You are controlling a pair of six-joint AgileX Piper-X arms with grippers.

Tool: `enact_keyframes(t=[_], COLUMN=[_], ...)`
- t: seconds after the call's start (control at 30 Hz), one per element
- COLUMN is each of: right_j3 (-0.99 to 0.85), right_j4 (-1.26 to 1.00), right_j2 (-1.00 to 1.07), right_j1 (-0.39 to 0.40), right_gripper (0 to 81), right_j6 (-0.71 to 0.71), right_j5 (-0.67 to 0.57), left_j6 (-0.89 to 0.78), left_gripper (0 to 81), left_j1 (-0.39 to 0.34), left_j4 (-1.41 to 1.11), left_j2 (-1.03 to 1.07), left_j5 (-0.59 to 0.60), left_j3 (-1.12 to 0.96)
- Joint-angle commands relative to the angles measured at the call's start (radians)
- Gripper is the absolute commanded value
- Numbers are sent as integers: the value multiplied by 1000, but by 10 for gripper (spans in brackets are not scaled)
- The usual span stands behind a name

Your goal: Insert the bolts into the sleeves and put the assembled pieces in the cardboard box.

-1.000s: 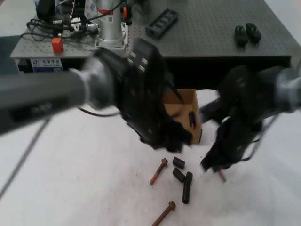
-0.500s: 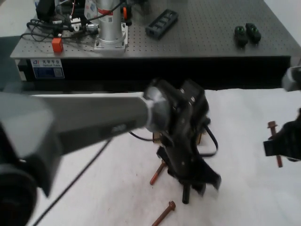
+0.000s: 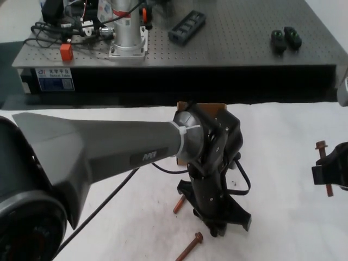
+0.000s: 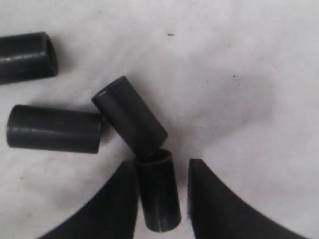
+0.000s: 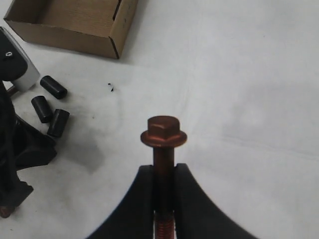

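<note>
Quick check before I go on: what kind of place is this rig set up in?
Probably a robotics or optics lab: a perforated metal breadboard table with cables and mounts stands behind, and the white cloth-covered bench holds bolts, sleeves and a cardboard box.

Left arm [image 3: 109, 147]: grey tapered link with a small white marking on its side and a white zip tie [image 3: 182, 140] at the wrist joint. Wrist housing is black, with a black cable [image 3: 249, 184] looped beside it. Left gripper [image 4: 160, 167] and right gripper [image 5: 164, 169]: matte black fingers, straight inner edges.
</note>
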Motion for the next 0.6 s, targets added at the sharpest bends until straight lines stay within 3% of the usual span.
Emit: enact_keyframes(t=[0.0, 0.03, 0.07, 0.3, 0.47, 0.57], right_j3=[0, 0, 0, 5, 80, 117], right_j4=[-3, -6, -6, -93, -425, -645], right_j2=[-10, -10, -10, -64, -133, -139], right_j1=[-5, -5, -5, -5, 33, 97], right_gripper=[0, 0, 0, 0, 0, 0], right_j6=[5, 5, 5, 99, 372, 532], right_j5=[-8, -8, -14, -229, -483, -506], left_j6=[-7, 3, 12, 32, 15, 3], left_gripper=[76, 11, 2, 6, 6, 6], left_j1=[-5, -5, -5, 10, 29, 30], left_j4=[34, 39, 41, 8, -341, -598], left_j2=[17, 17, 17, -142, -439, -617], left_j5=[22, 35, 39, 40, 100, 205], left_j3=[-1, -1, -1, 24, 324, 523])
